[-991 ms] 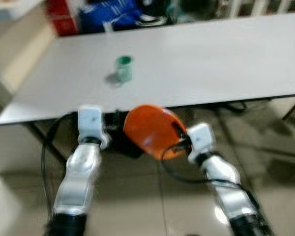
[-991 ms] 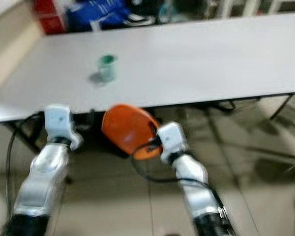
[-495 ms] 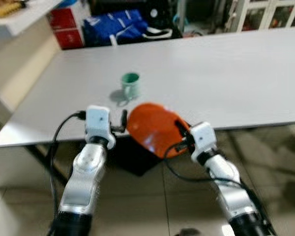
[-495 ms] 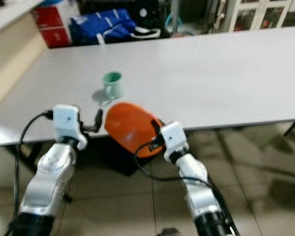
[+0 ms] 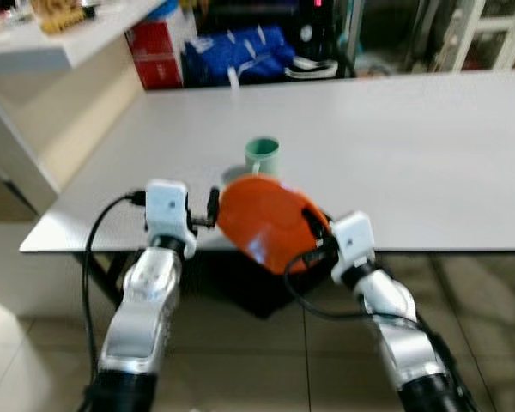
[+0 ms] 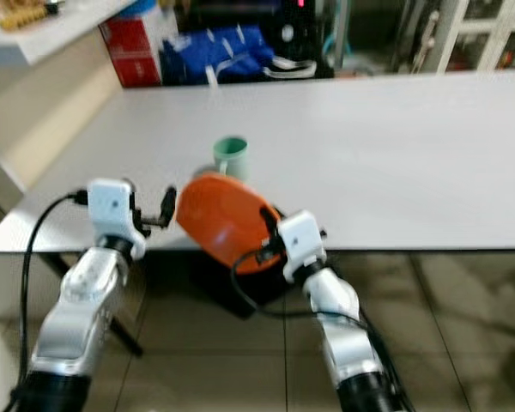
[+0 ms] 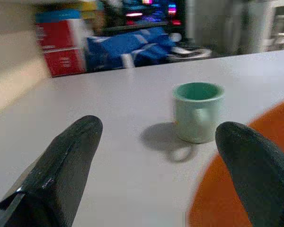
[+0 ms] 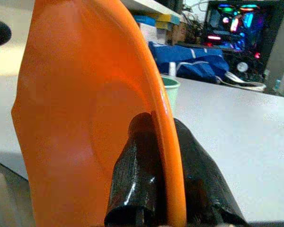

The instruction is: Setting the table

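Both silver arms are raised forward and bent at the elbow, wrists held at the near edge of the table (image 5: 429, 163). The right gripper (image 8: 157, 142) is clamped on the rim of an orange plate (image 5: 270, 221), one black finger on each face, so that the plate is held tilted on edge over the table's near edge. The left gripper (image 7: 156, 156) is held level just left of the plate, its two fingers (image 7: 61, 165) spread wide with nothing between them. Just beyond the plate, a pale green mug (image 5: 262, 156) is seen standing upright on the table. Farther back, a red box (image 5: 159, 56) and a blue bag (image 5: 232, 53) are seen; no writing can be read on them.
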Robot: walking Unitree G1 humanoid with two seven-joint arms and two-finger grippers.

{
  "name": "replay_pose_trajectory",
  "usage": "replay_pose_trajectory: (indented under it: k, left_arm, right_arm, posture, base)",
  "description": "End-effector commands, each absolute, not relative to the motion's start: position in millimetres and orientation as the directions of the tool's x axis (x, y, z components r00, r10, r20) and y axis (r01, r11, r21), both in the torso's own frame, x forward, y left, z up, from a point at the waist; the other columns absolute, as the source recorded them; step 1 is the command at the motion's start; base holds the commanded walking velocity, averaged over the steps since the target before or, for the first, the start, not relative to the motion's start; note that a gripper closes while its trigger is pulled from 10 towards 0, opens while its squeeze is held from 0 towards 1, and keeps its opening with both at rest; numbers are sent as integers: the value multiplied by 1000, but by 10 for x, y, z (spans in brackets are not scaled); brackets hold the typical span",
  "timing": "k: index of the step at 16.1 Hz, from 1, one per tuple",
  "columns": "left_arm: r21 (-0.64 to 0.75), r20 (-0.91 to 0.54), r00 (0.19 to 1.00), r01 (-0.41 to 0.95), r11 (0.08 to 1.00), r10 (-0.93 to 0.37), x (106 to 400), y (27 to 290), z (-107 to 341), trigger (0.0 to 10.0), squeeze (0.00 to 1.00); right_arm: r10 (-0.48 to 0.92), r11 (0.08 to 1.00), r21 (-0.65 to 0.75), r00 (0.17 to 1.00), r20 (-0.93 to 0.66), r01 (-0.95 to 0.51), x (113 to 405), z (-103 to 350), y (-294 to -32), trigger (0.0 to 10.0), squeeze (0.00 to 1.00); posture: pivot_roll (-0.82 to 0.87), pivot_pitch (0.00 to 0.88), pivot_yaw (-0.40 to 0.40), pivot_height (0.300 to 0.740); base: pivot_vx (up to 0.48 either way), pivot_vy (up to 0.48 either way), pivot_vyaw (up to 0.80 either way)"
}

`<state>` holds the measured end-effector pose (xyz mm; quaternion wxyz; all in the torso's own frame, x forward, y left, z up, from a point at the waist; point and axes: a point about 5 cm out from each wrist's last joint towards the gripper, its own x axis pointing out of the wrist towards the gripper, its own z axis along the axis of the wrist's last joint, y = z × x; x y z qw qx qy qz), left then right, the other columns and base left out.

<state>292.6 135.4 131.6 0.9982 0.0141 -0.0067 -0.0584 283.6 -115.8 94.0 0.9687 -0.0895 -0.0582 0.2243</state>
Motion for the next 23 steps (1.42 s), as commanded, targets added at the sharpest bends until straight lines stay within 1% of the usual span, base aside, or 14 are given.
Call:
replay_pose_trajectory:
  k: [1,4,6,8,11,13,14,16,17,18,19,20,22,23]
  left_arm:
    - [35,20,993,116,993,-117,2923,1371,1335,10000,1000]
    - [37,13,992,123,992,-124,2913,1374,1324,10000,1000]
    - [40,13,992,127,991,-128,2915,1371,1327,10000,1000]
    - [38,14,991,131,991,-132,2924,1368,1339,10000,1000]
    - [32,8,989,150,988,-151,2929,1341,1343,10000,1000]
    - [27,14,987,162,986,-163,2937,1313,1366,10000,1000]
    - [27,15,986,163,986,-164,2938,1309,1369,10000,1000]
    - [23,18,985,170,985,-171,2937,1300,1377,10000,1000]
    - [22,19,985,170,985,-170,2939,1303,1379,10000,1000]
    - [21,19,985,170,985,-171,2940,1302,1380,10000,1000]
    - [20,20,985,173,985,-173,2941,1295,1383,10000,1000]
    - [18,20,984,174,985,-174,2941,1294,1385,10000,1000]
    - [18,20,984,177,984,-177,2940,1298,1390,10000,1000]
    - [18,19,984,176,984,-177,2937,1301,1391,10000,1000]
  right_arm:
    - [434,890,-213,891,132,-402,2885,1115,-1157,0,94]
    - [417,901,-243,873,251,-361,3006,1537,-1173,0,94]
    - [390,913,-249,871,299,-323,3075,1712,-1211,0,90]
    - [348,928,-258,870,349,-268,3124,1881,-1279,0,86]
    - [288,942,-275,883,372,-192,3168,1958,-1415,0,82]
    - [216,960,-252,897,386,-122,3246,2039,-1551,0,82]
    - [201,964,-243,898,391,-109,3272,2077,-1579,0,78]
    - [106,984,-176,920,378,-41,3383,2119,-1731,0,82]
    - [26,996,-84,939,343,3,3480,2106,-1845,0,75]
    - [-3,999,-43,944,329,19,3517,2100,-1877,0,75]
    - [-42,999,38,952,304,32,3594,2100,-1910,0,75]
    - [-59,997,73,953,296,39,3634,2108,-1916,0,75]
    - [-89,972,234,968,235,32,3793,2119,-1886,0,82]
    - [-85,957,289,973,215,20,3844,2126,-1855,0,78]
  posture:
    - [-192,0,118,740]
    - [-193,0,120,740]
    - [-195,0,120,740]
    - [-196,0,121,740]
    - [-203,0,125,740]
    - [-203,0,128,740]
    - [-203,0,128,740]
    - [-204,0,130,740]
    - [-204,0,132,740]
    - [-206,0,135,740]
    - [-204,0,138,740]
    - [-205,0,138,740]
    - [-196,0,138,740]
    - [-187,0,136,740]
  base:
    - [0,0,-775]
    - [0,0,-763]
    - [0,0,-756]
    - [0,0,0]
    - [0,0,0]
    - [0,0,0]
    - [0,0,0]
    - [0,0,0]
    - [0,0,0]
    - [0,0,0]
    - [0,0,0]
    - [0,0,0]
    - [0,0,0]
    - [0,0,0]
